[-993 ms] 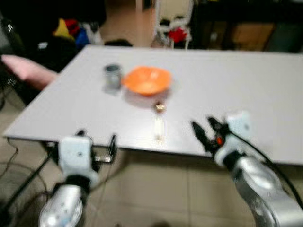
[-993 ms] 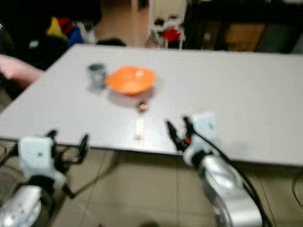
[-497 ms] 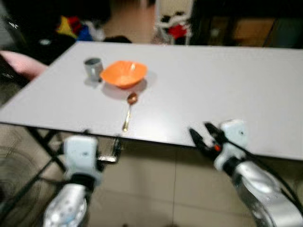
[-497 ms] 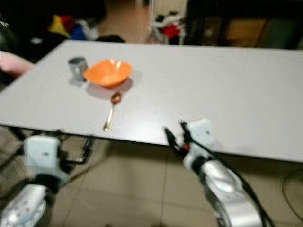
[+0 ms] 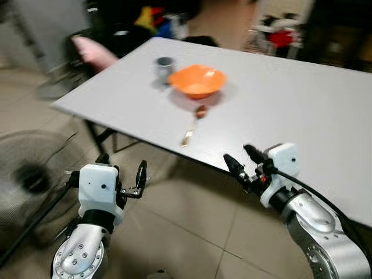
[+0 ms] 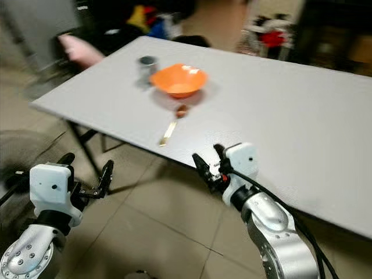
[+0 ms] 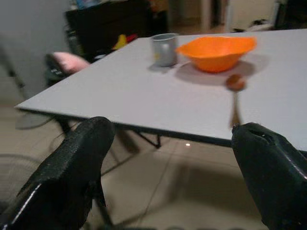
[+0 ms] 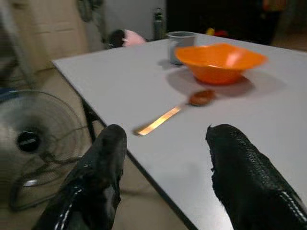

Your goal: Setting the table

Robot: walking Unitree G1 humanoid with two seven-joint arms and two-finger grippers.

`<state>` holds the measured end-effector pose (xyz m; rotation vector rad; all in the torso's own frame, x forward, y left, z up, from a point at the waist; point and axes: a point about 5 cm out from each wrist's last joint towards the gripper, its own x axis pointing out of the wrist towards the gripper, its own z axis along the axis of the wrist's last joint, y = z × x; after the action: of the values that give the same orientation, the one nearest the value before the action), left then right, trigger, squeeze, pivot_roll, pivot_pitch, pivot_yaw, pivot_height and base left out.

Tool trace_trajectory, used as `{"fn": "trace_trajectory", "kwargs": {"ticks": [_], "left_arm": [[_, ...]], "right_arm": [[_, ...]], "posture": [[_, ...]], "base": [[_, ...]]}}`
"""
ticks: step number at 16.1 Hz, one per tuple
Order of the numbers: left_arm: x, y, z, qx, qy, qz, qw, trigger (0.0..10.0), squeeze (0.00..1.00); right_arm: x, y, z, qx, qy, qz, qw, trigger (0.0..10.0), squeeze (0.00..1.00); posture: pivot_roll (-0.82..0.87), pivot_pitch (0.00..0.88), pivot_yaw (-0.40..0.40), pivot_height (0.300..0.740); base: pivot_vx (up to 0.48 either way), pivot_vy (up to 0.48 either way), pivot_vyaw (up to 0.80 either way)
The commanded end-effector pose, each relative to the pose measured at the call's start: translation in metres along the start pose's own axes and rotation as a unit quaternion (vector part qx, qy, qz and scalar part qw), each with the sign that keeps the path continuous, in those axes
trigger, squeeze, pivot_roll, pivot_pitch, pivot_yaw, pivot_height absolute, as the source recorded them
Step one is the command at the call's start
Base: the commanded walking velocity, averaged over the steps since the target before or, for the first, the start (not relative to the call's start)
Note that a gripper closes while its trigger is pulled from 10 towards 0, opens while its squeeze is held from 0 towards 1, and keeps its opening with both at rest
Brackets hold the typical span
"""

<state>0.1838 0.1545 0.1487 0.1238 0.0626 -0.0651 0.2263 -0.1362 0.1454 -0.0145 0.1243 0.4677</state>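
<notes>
A: Quick pass, biggest thing first. Status?

B: Grey table (image 5: pixel 302 104) runs across the head views, robot standing off its near edge over tiled floor (image 5: pixel 192 226). One place setting sits toward the far left end: orange bowl (image 5: pixel 197 80), grey cup (image 5: pixel 164 63) just beside it on the side away from the robot's right, and a spoon (image 5: pixel 192 127) on the near side of the bowl, its head close to the bowl and its handle pointing toward the table edge.

A: Anything in the grippers?

B: Nope. Left gripper (image 5: pixel 103 170) hangs above table height and short of the table edge, fingers spread wide, nothing between them. Right gripper (image 5: pixel 243 164) is at about the edge of the table, near the spoon handle end but apart from it, fingers also parted and empty. Right wrist view confirms: two black fingers (image 8: pixel 240 177) apart, with spoon, bowl and cup ahead on the tabletop.

A: So how far along?

B: My read: one setting looks laid out, bowl, cup and spoon grouped. Rest of the table is bare, so if more settings are wanted, that's still to do. Can't tell from here whether the spoon counts as placed or needs straightening; it lies at a slant.

A: Background stuff?

B: Floor fan (image 5: pixel 26 177) on the robot's left, a pink thing (image 5: pixel 93 51) past the table's far corner, blurry coloured clutter further back. Frames are soft, small detail unreliable.
</notes>
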Motion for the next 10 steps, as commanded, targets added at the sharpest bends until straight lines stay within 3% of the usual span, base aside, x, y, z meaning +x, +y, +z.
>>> {"fn": "trace_trajectory", "kwargs": {"ticks": [1,10], "left_arm": [[0.0,0.003,0.003,0.002,-0.003,0.012,1.0,10.0,0.0],[-0.006,0.007,0.0,0.012,0.003,0.025,1.0,10.0,0.0]], "right_arm": [[0.001,-0.002,0.002,0.012,-0.008,-0.002,1.0,10.0,1.0],[0.004,0.004,-0.002,0.025,-0.013,0.035,0.999,10.0,1.0]], "posture": [[0.01,0.0,0.058,0.74],[0.02,0.0,0.045,0.74]], "base": [[0.0,0.0,0.8],[0.0,0.0,0.8]]}}
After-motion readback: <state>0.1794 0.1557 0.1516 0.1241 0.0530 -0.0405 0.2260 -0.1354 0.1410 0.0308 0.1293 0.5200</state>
